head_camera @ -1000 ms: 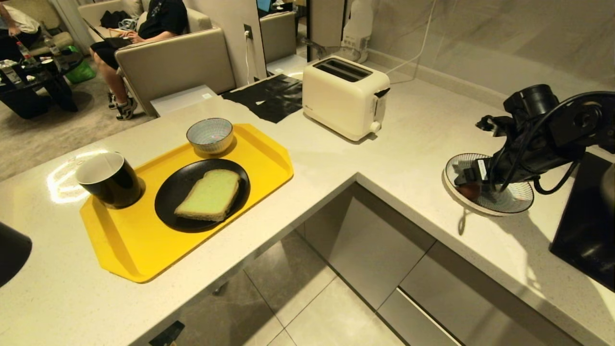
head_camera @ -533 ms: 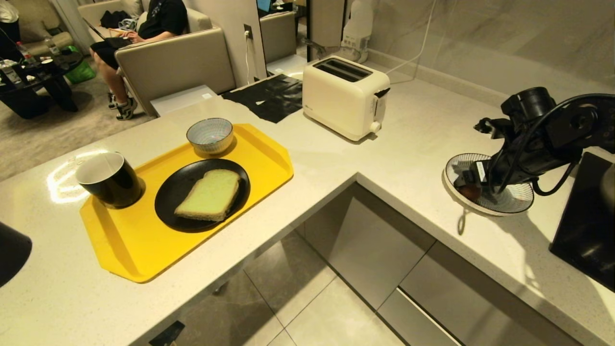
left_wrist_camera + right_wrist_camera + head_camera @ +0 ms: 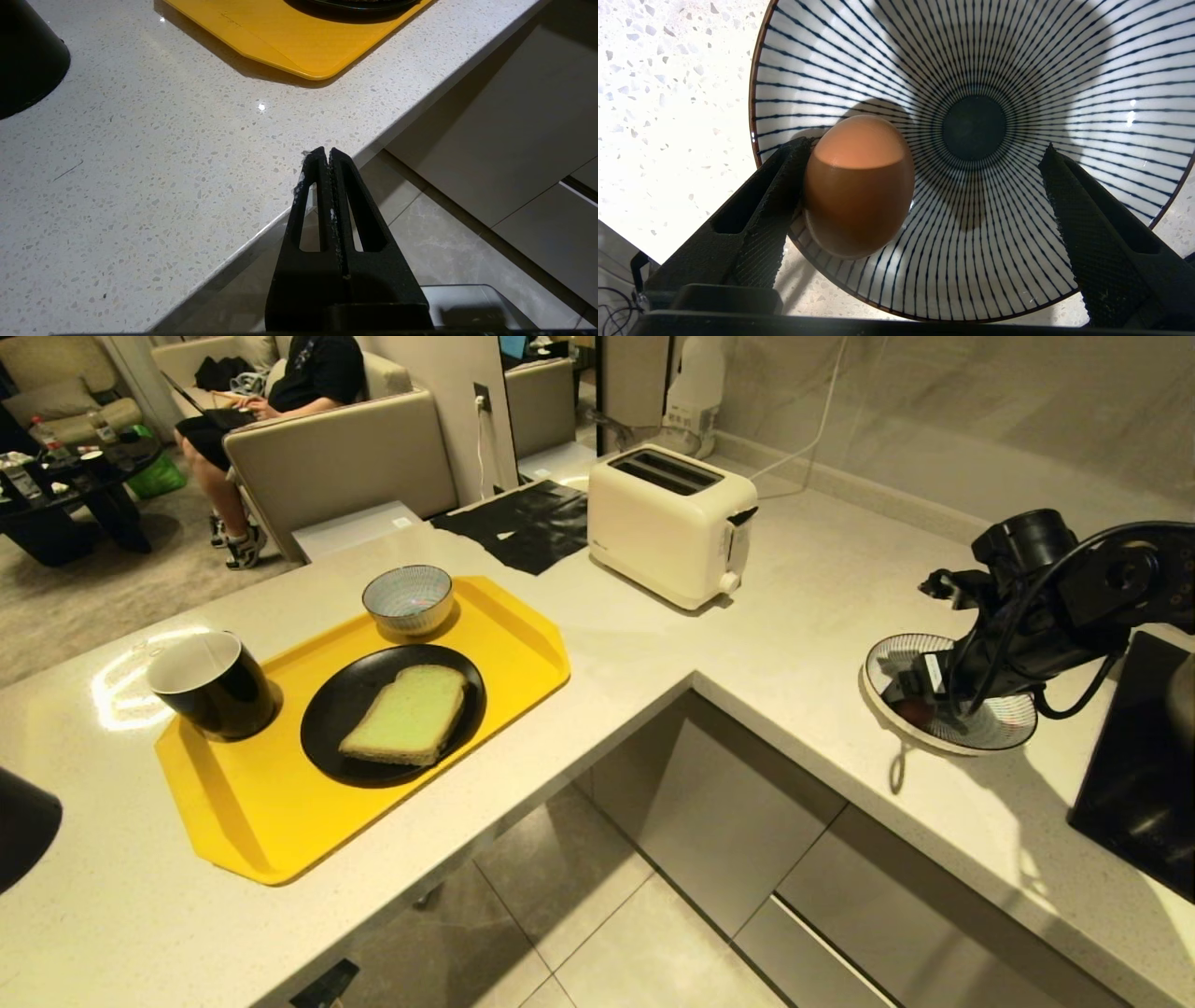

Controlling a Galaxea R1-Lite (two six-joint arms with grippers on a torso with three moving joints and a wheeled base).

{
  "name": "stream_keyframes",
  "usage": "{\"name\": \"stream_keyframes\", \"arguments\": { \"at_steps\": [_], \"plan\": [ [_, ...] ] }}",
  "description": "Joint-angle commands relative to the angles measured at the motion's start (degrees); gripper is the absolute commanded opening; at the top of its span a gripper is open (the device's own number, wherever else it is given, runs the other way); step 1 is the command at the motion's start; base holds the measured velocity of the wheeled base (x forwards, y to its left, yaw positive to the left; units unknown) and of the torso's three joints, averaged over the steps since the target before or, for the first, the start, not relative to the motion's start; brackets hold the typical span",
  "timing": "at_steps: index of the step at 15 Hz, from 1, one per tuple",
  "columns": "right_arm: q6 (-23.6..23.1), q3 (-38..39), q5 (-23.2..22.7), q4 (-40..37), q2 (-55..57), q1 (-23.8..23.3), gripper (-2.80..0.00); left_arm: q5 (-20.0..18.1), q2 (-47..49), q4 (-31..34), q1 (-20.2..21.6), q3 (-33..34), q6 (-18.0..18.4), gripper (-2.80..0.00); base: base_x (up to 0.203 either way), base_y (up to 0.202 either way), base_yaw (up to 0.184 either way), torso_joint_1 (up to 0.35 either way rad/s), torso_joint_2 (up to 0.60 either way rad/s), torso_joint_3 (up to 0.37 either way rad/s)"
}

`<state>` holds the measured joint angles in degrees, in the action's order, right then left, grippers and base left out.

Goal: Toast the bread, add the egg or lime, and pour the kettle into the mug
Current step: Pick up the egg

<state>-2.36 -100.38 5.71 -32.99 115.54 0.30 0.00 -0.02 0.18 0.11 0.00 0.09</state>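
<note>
Nothing has moved: egg point(image 3: 858, 186) lies between wide right gripper point(image 3: 924, 154) jaws, against one.

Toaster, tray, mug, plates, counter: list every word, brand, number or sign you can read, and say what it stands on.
No text can be read.
Toaster: a small dark mark low on its side, too small to read.
Right gripper: a white label on it, too small to read.
Mug, yellow tray, striped plate, egg: no lettering.
</note>
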Motion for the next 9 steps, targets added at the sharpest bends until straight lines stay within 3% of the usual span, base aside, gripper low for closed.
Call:
{"name": "stream_keyframes", "arguments": {
  "at_steps": [1,9],
  "plan": [
    [-0.1,-0.1,0.0,-0.1,0.0,0.0,0.0,0.0,0.0,0.0,0.1,0.0,0.0,-2.8,0.0,0.0,0.0,0.0,0.0,0.0],
    [-1.0,0.0,-0.2,1.8,0.8,0.0,0.0,0.0,-0.1,0.0,0.0,0.0,-0.1,-2.8,0.0,0.0,0.0,0.0,0.0,0.0]
  ]
}}
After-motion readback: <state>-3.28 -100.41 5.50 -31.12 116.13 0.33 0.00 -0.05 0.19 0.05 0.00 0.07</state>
